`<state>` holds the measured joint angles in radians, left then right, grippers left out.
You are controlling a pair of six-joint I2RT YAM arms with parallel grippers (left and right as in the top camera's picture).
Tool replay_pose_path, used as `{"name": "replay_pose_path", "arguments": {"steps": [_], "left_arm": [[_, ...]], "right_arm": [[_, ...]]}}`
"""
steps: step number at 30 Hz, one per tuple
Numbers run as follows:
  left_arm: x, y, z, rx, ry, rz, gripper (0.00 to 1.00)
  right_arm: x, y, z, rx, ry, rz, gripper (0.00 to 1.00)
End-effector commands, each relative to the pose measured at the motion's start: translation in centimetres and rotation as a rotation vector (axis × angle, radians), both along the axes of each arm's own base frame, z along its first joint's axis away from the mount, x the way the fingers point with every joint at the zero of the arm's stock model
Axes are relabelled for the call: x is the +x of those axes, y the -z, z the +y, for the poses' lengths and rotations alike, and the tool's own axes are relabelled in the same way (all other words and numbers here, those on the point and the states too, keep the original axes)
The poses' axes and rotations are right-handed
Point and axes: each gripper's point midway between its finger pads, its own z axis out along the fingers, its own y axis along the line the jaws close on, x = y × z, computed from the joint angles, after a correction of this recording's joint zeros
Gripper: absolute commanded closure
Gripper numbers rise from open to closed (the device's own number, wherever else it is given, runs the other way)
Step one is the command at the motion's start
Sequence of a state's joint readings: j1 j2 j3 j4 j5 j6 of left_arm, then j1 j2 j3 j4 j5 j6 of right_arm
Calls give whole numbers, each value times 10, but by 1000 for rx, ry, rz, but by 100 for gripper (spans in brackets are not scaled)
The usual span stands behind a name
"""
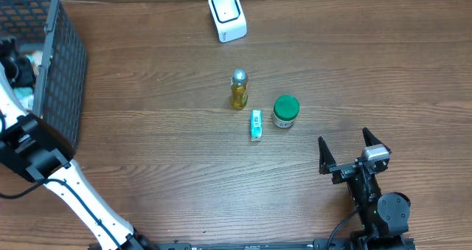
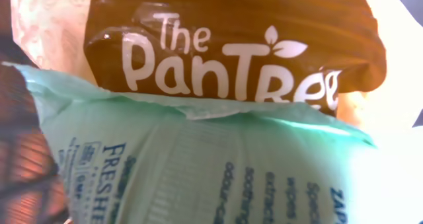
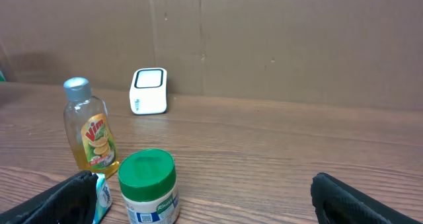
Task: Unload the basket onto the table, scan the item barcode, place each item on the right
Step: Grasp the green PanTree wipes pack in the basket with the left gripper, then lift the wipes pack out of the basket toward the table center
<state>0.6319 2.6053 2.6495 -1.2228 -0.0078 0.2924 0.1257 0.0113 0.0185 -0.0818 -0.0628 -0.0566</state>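
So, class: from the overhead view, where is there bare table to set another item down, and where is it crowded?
Bare wood lies between the basket and the yellow bottle, and right of the green-lidded jar, beyond the open right gripper. Crowded: bottle, jar and small teal box cluster mid-table, below the white scanner.

The left arm is made of long white tubes linked by chunky black joints, with a thin black cable looping beside it. The right arm is all black. The right gripper has two flat black fingers and a small grey block behind them. A black cord trails at the base.
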Motion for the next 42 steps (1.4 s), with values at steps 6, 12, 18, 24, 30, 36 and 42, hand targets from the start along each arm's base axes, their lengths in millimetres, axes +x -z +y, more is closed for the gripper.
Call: {"name": "replay_pose_path", "arguments": {"steps": [6,12,18,24,30,36,42], "left_arm": [[17,-246,-67,135,-63,-502,96],[-22,-365,-116,187,-70,-758,96],[-72,-432,-192,101,1,-905,96],[-96,-379,-276,-56,135,-660,96],[-87,-294,-348,-202,239,-332,96],[-82,-209,-385,-221,222,-51,96],[-82,-113,-416,-232,146,140,96]], "right_arm": [[1,3,-2,-4,13,-1,0],[1,3,-2,-4,12,-1,0],[1,3,-2,-4,12,-1,0],[1,3,-2,-4,12,-1,0],[1,3,-2,-4,12,-1,0],[1,3,-2,-4,12,-1,0],[1,3,-2,-4,12,-1,0]]}}
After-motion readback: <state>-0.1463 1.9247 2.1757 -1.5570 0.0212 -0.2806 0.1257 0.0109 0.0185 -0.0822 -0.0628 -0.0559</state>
